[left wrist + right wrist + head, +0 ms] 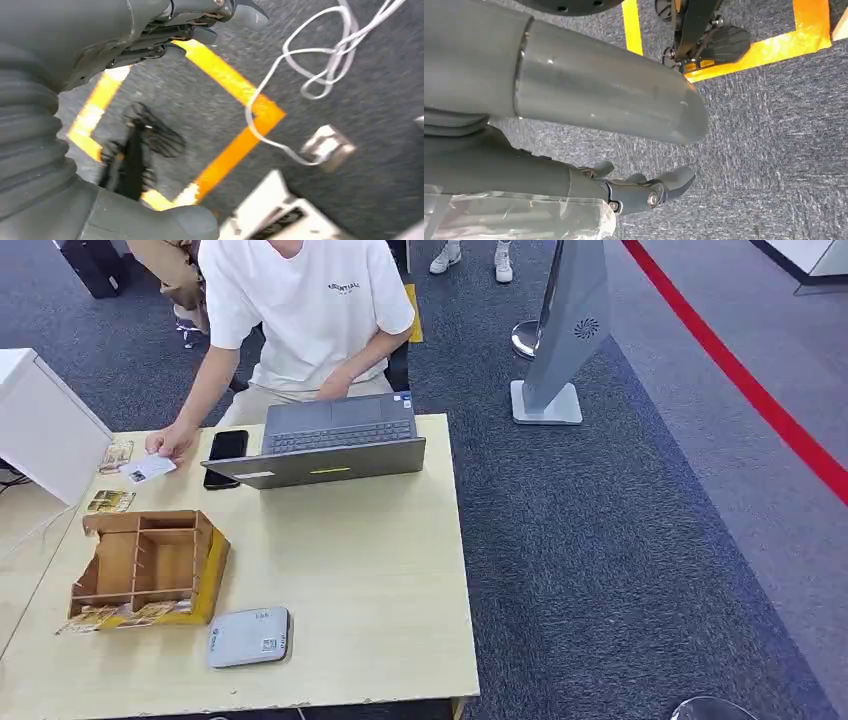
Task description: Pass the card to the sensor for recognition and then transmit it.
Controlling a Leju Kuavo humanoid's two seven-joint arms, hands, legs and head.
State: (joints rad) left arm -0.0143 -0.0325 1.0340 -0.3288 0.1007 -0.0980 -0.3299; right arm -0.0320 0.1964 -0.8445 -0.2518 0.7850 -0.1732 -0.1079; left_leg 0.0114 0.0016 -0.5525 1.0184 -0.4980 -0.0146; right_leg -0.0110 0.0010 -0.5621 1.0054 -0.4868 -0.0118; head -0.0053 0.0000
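Note:
A white card (151, 468) lies on the wooden table (380, 580) at its far left, under the fingertips of a person's hand (172, 440). The grey-white sensor pad (249, 637) sits near the table's front edge. My left hand (165, 30) hangs above the carpet with its fingers stretched out, its thumb apart, and nothing in it. My right hand (574, 100) also hangs over the carpet, the thick thumb held apart from the darker fingers (644, 192), and it holds nothing.
A wooden divided box (150, 565) stands left of the sensor. An open laptop (330, 445) and a black phone (226, 455) lie in front of the seated person (300, 310). A white case (45, 425) stands at the left. White cables (320, 70) and yellow tape (235, 145) lie on the floor.

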